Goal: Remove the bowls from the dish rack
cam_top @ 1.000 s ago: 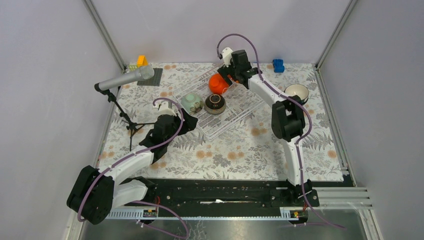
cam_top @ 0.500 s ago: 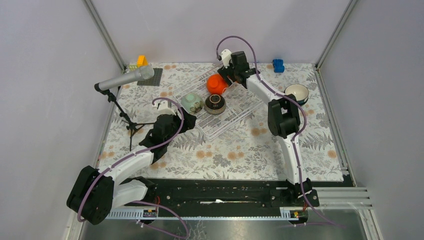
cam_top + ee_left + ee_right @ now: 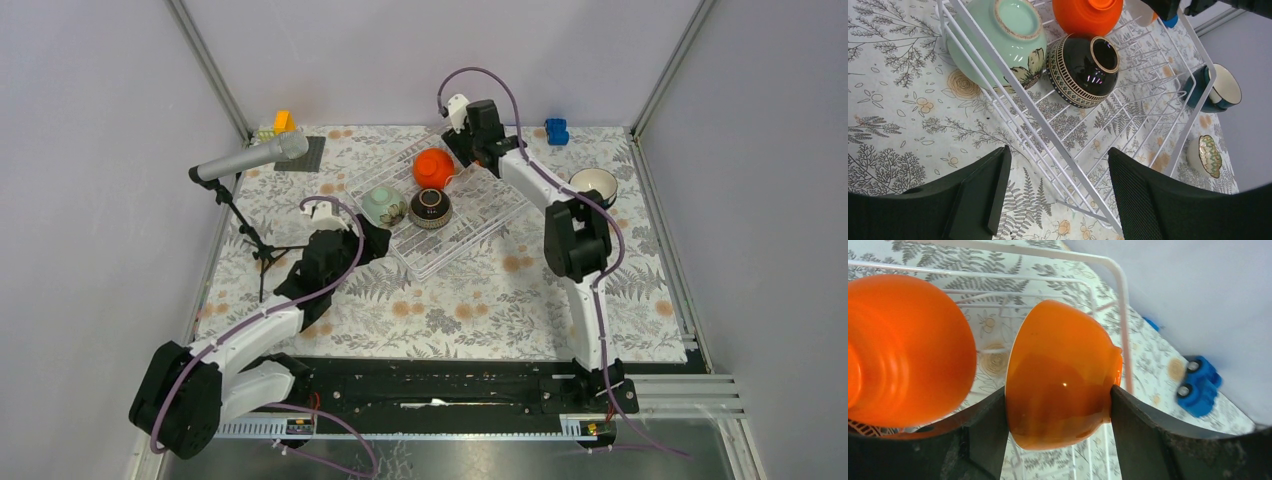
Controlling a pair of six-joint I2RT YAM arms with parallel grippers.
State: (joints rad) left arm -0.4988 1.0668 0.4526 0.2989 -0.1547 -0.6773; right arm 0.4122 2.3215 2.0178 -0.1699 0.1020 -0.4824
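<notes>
The white wire dish rack [image 3: 470, 225] lies mid-table and also shows in the left wrist view [image 3: 1058, 132]. In it are a pale green bowl [image 3: 383, 206] [image 3: 998, 40], a dark brown patterned bowl [image 3: 430, 207] [image 3: 1080, 65] and an orange bowl [image 3: 434, 167] [image 3: 903, 350]. My right gripper [image 3: 457, 153] [image 3: 1058, 400] is at the rack's far corner, shut on a second orange bowl [image 3: 1063, 370]. My left gripper [image 3: 372, 238] [image 3: 1058, 195] is open and empty, straddling the rack's near-left edge. A teal bowl [image 3: 593, 186] [image 3: 1215, 87] sits on the table at the right.
A small patterned dish [image 3: 1204, 156] lies beside the teal bowl. A blue toy [image 3: 556, 131] [image 3: 1198, 385] is at the back right. A microphone on a tripod [image 3: 250, 160] stands at the left, with coloured blocks [image 3: 283, 122] behind it.
My right gripper has shifted slightly at the rack's far corner beside the orange bowls. My left arm has drawn back slightly from the rack's near-left edge.
</notes>
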